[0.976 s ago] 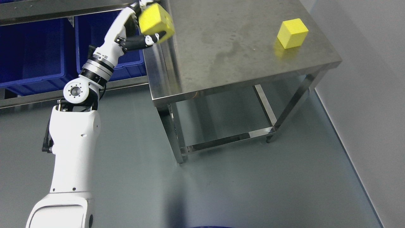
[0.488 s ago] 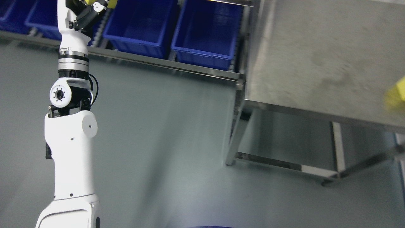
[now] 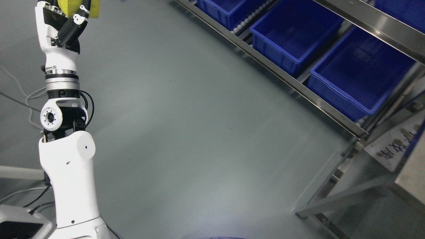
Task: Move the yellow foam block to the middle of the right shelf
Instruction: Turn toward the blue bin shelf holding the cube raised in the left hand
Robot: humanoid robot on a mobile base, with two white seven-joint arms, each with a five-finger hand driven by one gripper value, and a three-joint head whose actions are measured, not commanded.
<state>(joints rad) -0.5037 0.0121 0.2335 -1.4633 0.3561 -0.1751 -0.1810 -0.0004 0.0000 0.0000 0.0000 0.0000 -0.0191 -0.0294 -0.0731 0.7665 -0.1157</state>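
The robot's white left hand (image 3: 63,25) is at the upper left of the frame, held up high on its long white arm. Its fingers (image 3: 71,28) are curled around the yellow foam block (image 3: 81,6), so the hand is holding the block. Only the lower part of the block shows, because the rest is cut off by the top edge of the frame. The right hand is not in the picture. Under the arm there are the grey floor (image 3: 186,126), some cables and a grey device. At the upper right of the frame is a metal shelf rack (image 3: 282,74) with big blue plastic bins (image 3: 292,36) sitting in a row, well apart from the block. At the lower right edge a bit of the shiny metal bench (image 3: 410,176) peeks in. I think the block is being carried and is not yet near any shelf level. What could go wrong: foam is soft and squashy, so it could slip out of the fingers if the arm swings fast, and it would drop to the floor. The hand could also bump a shelf rail on the way in, or put the block on the wrong level.
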